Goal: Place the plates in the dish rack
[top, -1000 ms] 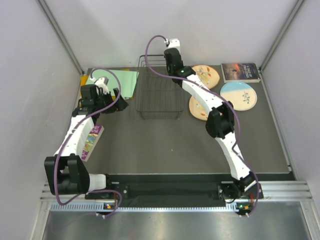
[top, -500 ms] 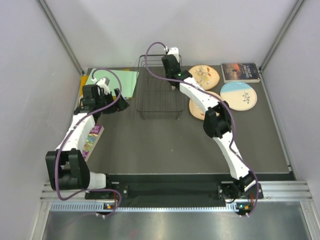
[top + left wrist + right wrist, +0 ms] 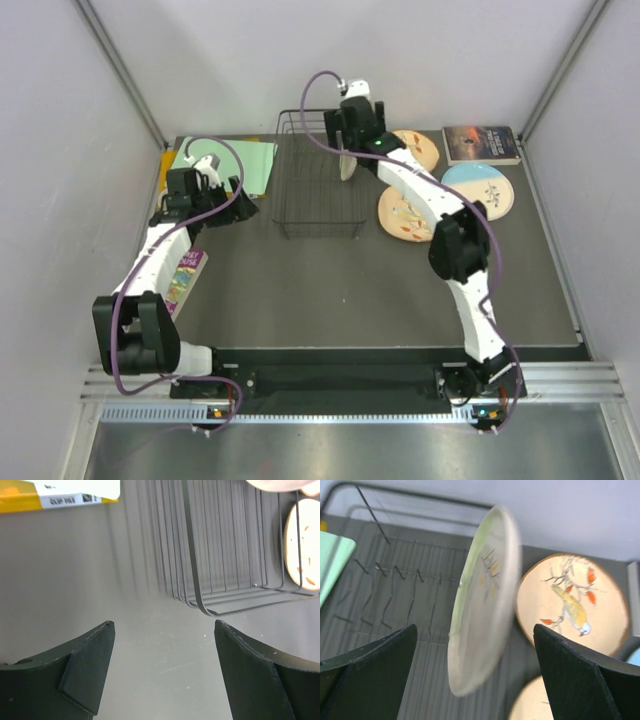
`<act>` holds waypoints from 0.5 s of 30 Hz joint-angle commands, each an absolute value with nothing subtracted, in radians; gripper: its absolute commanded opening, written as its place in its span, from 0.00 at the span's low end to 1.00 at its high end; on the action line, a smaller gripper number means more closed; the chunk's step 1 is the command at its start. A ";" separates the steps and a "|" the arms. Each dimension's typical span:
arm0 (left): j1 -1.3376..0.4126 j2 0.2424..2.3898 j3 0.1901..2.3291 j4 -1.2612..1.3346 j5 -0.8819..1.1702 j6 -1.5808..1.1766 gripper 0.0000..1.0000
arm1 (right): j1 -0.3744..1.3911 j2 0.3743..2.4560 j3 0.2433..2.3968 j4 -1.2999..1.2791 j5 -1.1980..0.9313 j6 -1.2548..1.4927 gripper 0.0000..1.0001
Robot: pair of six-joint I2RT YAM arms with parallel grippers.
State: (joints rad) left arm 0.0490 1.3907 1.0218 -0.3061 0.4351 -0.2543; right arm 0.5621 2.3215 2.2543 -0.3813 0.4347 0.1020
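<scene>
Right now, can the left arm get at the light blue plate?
Probably not. The light blue plate lies far right, beyond the dish rack and the right arm, well away from the left arm.

A robot lab test cell, plain white panels (image 3: 70, 200) stood around the dark table (image 3: 330, 290) on three sides, a cabled left arm (image 3: 160, 260) and right arm (image 3: 470, 290) were bolted to a metal rail (image 3: 560, 385) at the table's near edge.

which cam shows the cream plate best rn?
Right wrist: the cream plate fills mid-frame, on edge at the dish rack, though motion-blurred. Top external shows it small, beside the right arm. Left wrist catches at most a pale sliver at its top edge.
</scene>
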 commanded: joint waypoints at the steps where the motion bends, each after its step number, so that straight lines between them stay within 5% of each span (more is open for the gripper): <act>1: 0.051 1.359 1.089 -0.264 0.385 -0.216 0.85 | 0.448 1.972 2.134 -0.311 0.306 0.097 1.00; 3: 0.051 1.338 1.103 -0.271 0.393 -0.181 0.83 | 0.320 1.850 1.973 -0.296 0.203 0.143 1.00; 6: 0.049 1.325 1.120 -0.278 0.407 -0.117 0.83 | 0.182 1.767 1.769 -0.331 -0.079 0.045 0.82; 7: 0.049 1.321 1.121 -0.267 0.405 -0.100 0.82 | 0.170 1.761 1.700 -0.359 -0.157 -0.123 0.60; 10: 0.049 1.304 1.131 -0.232 0.407 -0.071 0.80 | 0.173 1.787 1.628 -0.498 -0.196 -0.422 0.20; 12: 0.049 1.290 1.143 -0.224 0.403 -0.075 0.79 | 0.169 1.827 1.615 -0.535 -0.189 -0.481 0.05; 15: 0.048 1.266 1.135 -0.212 0.411 -0.092 0.79 | 0.158 1.887 1.638 -0.558 -0.247 -0.551 0.02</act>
State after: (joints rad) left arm 0.0490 1.3254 1.0996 -0.2832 0.4026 -0.1116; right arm 0.1318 1.7958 1.6436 -0.4335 -0.0956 -0.3328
